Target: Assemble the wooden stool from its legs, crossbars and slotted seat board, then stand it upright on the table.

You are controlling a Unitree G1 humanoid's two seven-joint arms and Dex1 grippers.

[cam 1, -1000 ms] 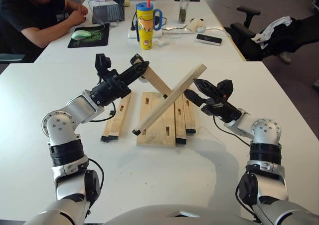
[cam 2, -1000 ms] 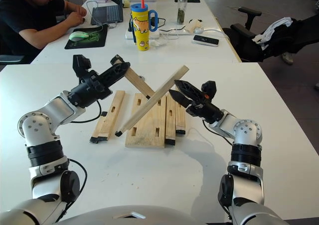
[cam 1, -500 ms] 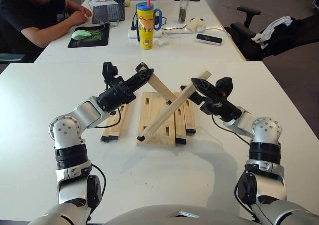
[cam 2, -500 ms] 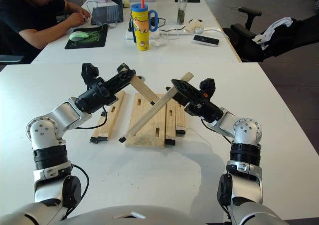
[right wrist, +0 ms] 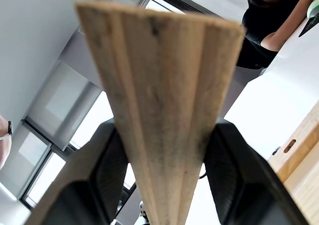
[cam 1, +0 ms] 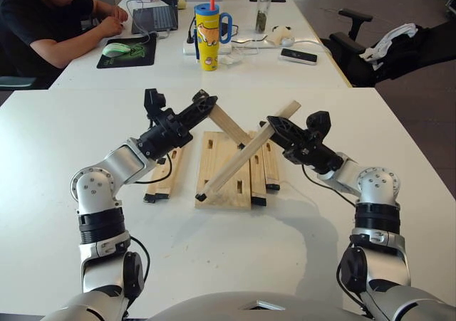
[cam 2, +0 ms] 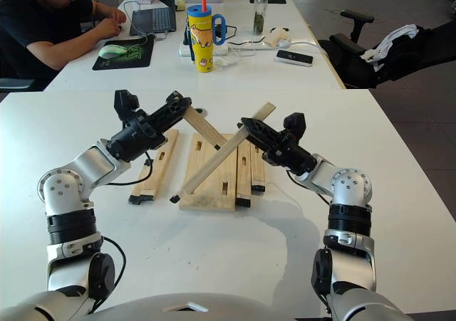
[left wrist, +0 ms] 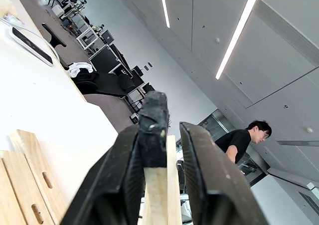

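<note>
The white counter is lit brightly and evenly from above, soft grey shadows being cast on it beneath the right arm and the held wooden bar, while in the wrist views glaring ceiling light strips and pale windows are seen, the dark fingers being left underexposed.

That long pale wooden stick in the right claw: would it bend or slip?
Probably stiff: the long pale wooden stick looks straight though the right gripper holds only its upper part. It may pivot, its lower end hanging free above the table.
</note>
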